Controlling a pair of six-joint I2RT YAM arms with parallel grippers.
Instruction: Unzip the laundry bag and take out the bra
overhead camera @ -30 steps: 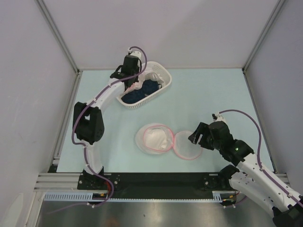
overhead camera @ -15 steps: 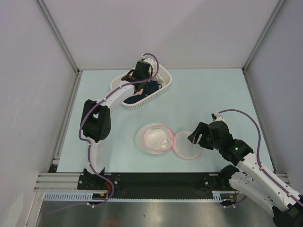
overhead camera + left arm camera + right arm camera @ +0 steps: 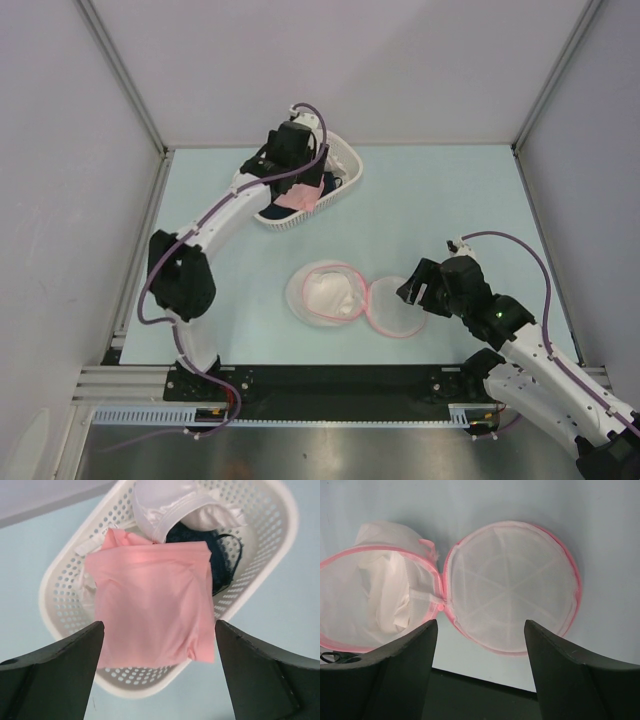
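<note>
The laundry bag (image 3: 355, 298) lies unzipped at the table's middle, its two pink-edged mesh halves spread flat. In the right wrist view one half (image 3: 512, 585) is a flat mesh disc and the other (image 3: 375, 595) holds a white cloth. My right gripper (image 3: 480, 625) hovers open just near of the bag (image 3: 410, 291), holding nothing. The salmon-pink bra (image 3: 150, 605) lies spread across the white basket (image 3: 280, 530), one edge draped over its near rim (image 3: 297, 196). My left gripper (image 3: 159, 630) hangs above it (image 3: 292, 172), jaws wide open and clear of the fabric.
The lattice basket (image 3: 347, 166) sits at the back left and also holds a white cloth (image 3: 170, 500) and a dark blue cloth (image 3: 222, 555). Grey walls close in the table on three sides. A black strip runs along the near edge (image 3: 485, 695).
My left gripper swung over the basket, opened and let go of the bra, which now lies across the basket. The right arm and the bag stayed put.
</note>
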